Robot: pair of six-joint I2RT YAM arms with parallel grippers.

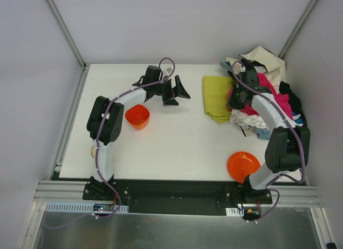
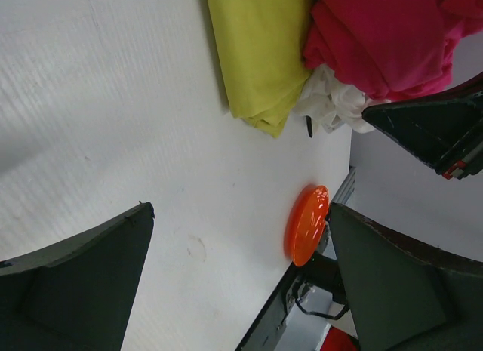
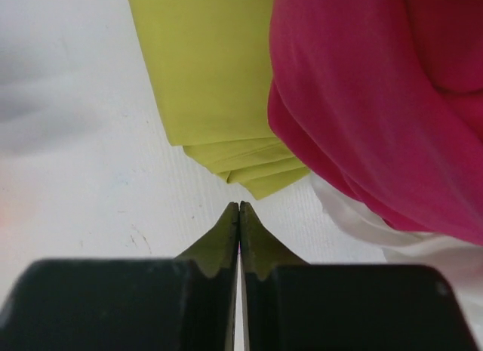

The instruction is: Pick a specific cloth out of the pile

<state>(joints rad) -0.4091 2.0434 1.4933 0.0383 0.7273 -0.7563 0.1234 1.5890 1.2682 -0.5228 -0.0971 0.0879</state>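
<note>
1. Black fingers of the right tool (image 3: 239,207) fill the bottom of its own wrist view. They are pressed tight together, and nothing is between them.
2. Just past those tips lies the cloth (image 3: 211,72). It is yellow-green and folded into flat layers. The tips are near its folded corner but do not touch it.
3. From above, the cloth rests on the white tabletop (image 1: 177,147), right against the left side of the pile (image 1: 262,93). A pink cloth (image 3: 377,102) seems to lie over one edge of it, but the view is too close to be sure.
4. The left tool (image 1: 179,95) hangs over the middle of the tabletop with its fingers spread wide. It holds nothing.
5. An orange bowl (image 1: 138,116) and an orange plate (image 1: 243,166) sit well apart from the cloth.
6. I think the step now is grabbing the cloth, and that is not done yet. Next, the right tool needs to open and slide forward over the folded corner. Then it must pinch only the yellow-green layers and pull away from the pile, so the pink cloth does not come along.
</note>
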